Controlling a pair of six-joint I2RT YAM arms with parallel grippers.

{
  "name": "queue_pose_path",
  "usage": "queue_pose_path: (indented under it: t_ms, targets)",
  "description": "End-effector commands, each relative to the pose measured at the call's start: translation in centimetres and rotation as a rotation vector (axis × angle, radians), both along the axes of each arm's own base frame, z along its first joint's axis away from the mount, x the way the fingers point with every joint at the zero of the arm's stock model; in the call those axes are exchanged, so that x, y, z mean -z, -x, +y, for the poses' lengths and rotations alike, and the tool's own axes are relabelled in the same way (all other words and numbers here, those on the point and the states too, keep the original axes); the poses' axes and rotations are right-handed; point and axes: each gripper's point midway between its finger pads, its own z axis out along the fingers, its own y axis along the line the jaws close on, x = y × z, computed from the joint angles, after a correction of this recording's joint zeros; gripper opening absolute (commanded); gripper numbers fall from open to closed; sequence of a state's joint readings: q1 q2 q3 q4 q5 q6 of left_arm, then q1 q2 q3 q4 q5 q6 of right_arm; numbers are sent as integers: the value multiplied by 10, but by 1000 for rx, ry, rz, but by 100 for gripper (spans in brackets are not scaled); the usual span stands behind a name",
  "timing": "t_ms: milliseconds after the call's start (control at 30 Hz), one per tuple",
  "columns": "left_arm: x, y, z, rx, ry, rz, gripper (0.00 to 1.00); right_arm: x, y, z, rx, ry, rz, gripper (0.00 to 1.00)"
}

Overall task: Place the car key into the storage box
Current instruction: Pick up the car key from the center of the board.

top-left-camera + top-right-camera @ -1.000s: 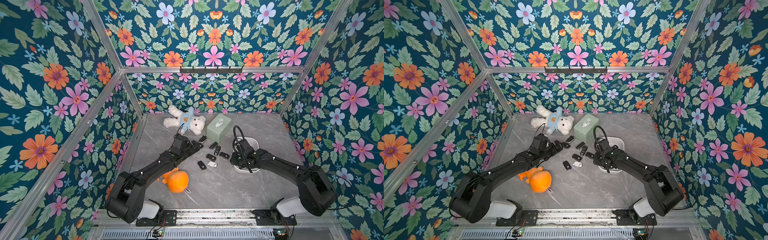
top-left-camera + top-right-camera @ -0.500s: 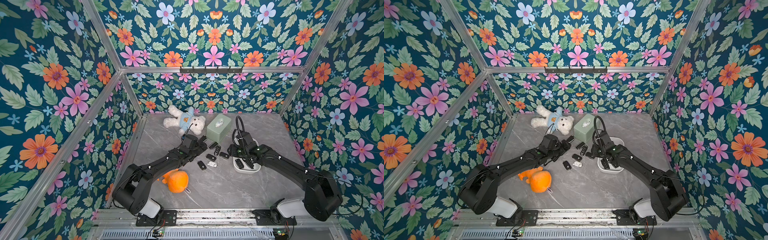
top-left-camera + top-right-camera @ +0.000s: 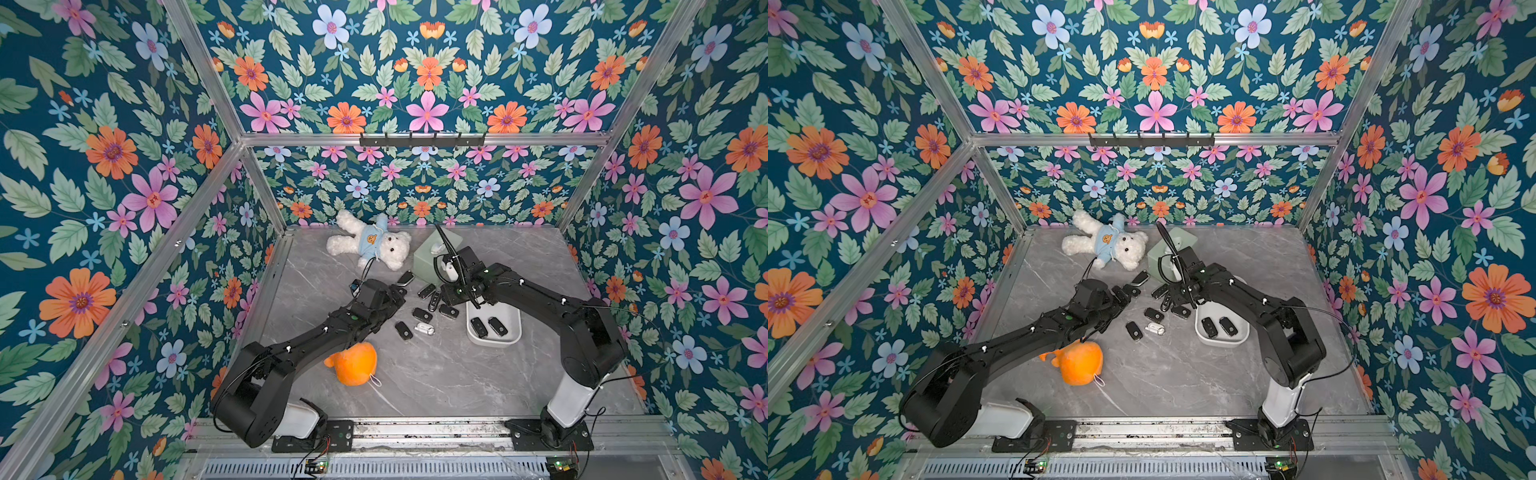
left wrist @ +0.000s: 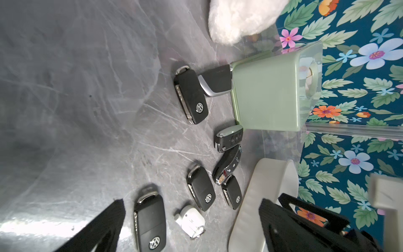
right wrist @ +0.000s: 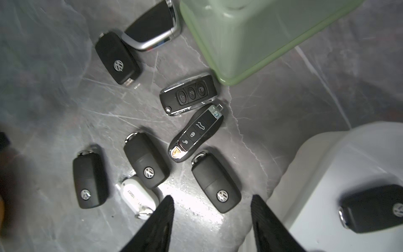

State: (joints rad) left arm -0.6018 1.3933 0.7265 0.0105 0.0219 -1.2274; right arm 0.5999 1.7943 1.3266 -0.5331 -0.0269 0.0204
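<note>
The storage box (image 3: 494, 338) is a white tub at the right of the table, with two black car keys (image 3: 478, 327) lying in it. Several more black car keys (image 3: 422, 313) lie loose on the grey table just left of it. My right gripper (image 3: 451, 297) hovers low over this cluster, open and empty. In the right wrist view a VW key (image 5: 216, 185) lies on the table between the fingers (image 5: 161, 220), with the storage box's wall (image 5: 327, 174) beside them. My left gripper (image 3: 398, 294) is wide open at the cluster's left edge, holding nothing.
A pale green box (image 3: 424, 262) stands right behind the keys, and a white teddy bear (image 3: 370, 245) lies at the back. An orange plush (image 3: 353, 365) sits under the left arm. A small white fob (image 3: 424, 329) lies among the keys.
My right gripper has opened wider and swung from above the storage box to over the loose keys. The left gripper is still about where it was, by the cluster.
</note>
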Motion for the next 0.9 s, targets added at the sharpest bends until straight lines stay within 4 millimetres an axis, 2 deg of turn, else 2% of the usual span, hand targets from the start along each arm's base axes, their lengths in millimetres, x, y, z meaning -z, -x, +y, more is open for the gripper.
queue_pose_path:
  t_ms: [0, 267, 867]
  targets:
    - [1, 0, 12, -40, -10, -6, 99, 16, 11, -5, -100, 92, 71, 59]
    - [10, 7, 29, -64, -27, 9, 100, 46, 13, -7, -147, 162, 142, 59]
    - [17, 5, 42, -82, -29, 23, 100, 78, 15, -5, -169, 235, 188, 57]
